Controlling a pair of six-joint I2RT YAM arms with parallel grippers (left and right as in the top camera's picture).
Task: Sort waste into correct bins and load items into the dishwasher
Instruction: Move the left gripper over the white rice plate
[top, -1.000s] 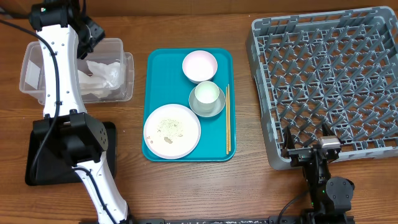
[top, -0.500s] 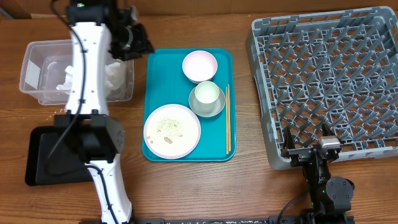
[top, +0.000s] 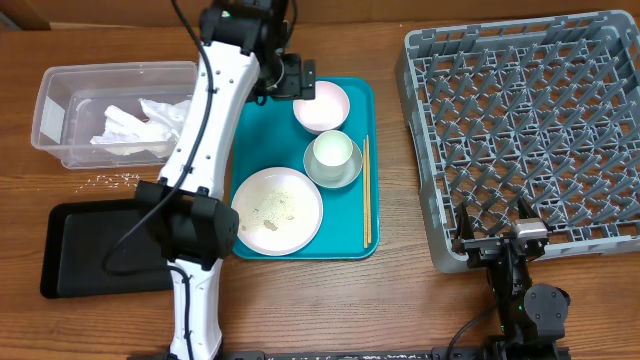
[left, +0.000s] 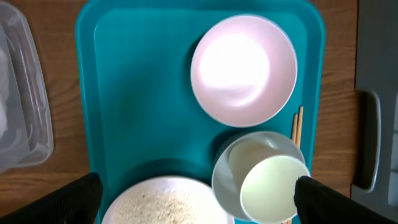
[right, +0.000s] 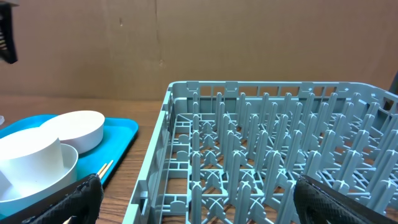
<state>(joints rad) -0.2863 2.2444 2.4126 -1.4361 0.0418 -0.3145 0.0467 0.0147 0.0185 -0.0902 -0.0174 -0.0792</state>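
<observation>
Black tray (top: 90, 250) half under left arm (top: 215, 110), plate (left: 168, 202) cut off below

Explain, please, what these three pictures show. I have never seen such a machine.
Two robot arms work at a table. One picture looks down from above; the other two come from cameras on each wrist. The left claw hovers open over the teal tray, which carries a pink bowl, a white cup inside a white bowl, a plate with rice crumbs, and chopsticks. The right claw rests open beside the dish rack. A clear tub holds napkins; a black tray lies nearby. Neither claw holds anything.
</observation>
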